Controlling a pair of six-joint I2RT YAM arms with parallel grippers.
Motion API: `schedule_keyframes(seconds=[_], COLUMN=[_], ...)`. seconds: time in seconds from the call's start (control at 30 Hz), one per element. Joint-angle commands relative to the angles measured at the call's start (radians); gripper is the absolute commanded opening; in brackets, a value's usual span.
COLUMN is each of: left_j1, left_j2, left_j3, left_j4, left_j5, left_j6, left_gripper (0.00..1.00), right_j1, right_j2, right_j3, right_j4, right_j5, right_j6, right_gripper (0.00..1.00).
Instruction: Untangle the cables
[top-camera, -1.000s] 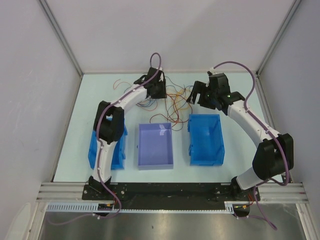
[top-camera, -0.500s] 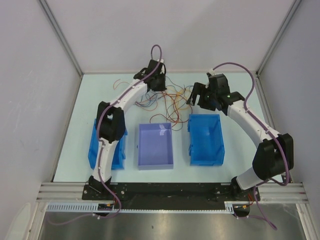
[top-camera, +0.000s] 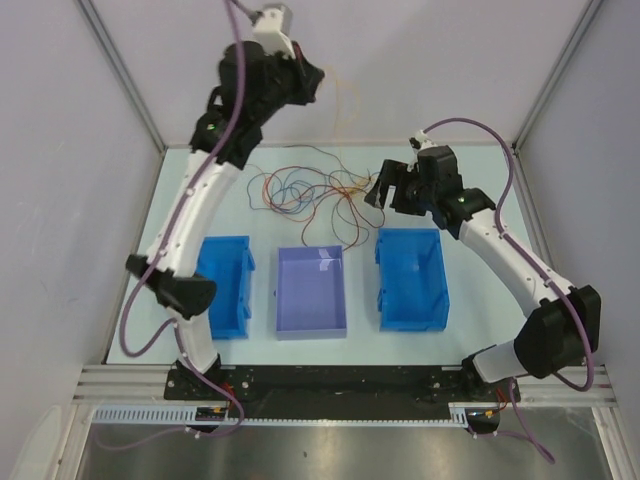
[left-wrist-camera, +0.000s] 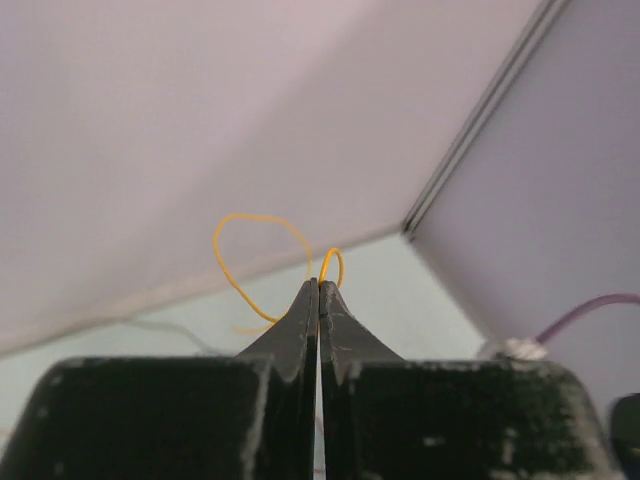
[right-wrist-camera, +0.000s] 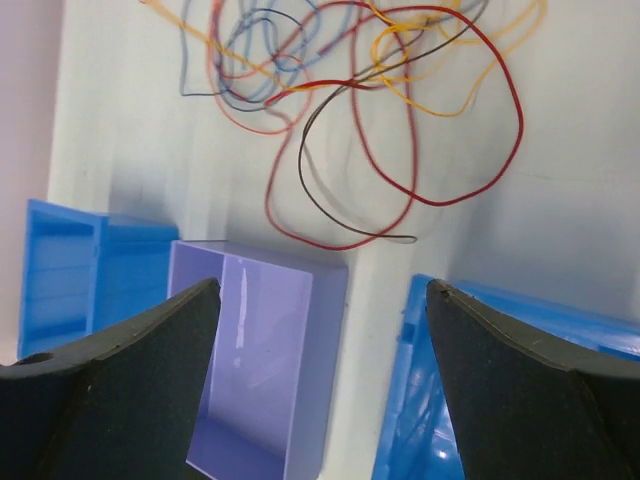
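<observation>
From high above and behind both arm bases: looks steeply down over the whole surface (top-camera: 480, 300). From the left wrist, raised high: looks past closed fingers (left-wrist-camera: 295, 340) and an orange cable (left-wrist-camera: 262, 215) toward wall and corner post. From the right wrist: looks down between spread fingers (right-wrist-camera: 130, 370), close; shares cables (top-camera: 310, 190) and lilac bin (top-camera: 312, 290) with the top view.

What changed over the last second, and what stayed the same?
The left hand closed on an orange cable and swung up high, lifting it away from the tangle. The right hand stayed open beside the tangle; the bins look unmoved.
</observation>
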Motion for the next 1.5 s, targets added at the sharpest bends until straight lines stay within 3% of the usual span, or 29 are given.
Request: schedule_keyframes(seconds=[0.0,0.27,0.4,0.5,0.8,1.13,1.47], left_j1=[-0.004,-0.006,-0.006,-0.006,-0.006,-0.006,-0.004], left_j2=[-0.143,-0.265,-0.305,-0.338,-0.247,-0.264,-0.267], left_j3=[0.040,-0.153,-0.319,-0.356,-0.192,-0.201,-0.112], left_j4=[0.128,0.175,0.198,0.218,0.073,0.065,0.037], left_j5=[0.086,0.059,0.047,0.018,-0.030,-0.030,-0.024], left_j6=[0.007,0.024,0.007,0.005,0.037,0.056,0.060], left_gripper=[0.00,0.00,0.00,0.00,0.00,0.00,0.00], right_j1=[0.052,0.114,0.158,0.191,0.226,0.209,0.185], right_j2=[-0.093,-0.166,-0.128,-0.070,0.064,0.182,0.323], right_j3=[0.014,-0.035,-0.035,-0.034,-0.034,-0.016,0.101], right_j4=[0.102,0.240,0.283,0.324,0.386,0.426,0.443], right_j5=[-0.016,-0.078,-0.065,-0.055,0.085,0.324,0.386], right_j6=[-0.039,-0.099,-0.113,-0.124,-0.145,-0.133,-0.214], right_gripper=[0.89,0.91,0.92,0.92,0.92,0.95,0.96])
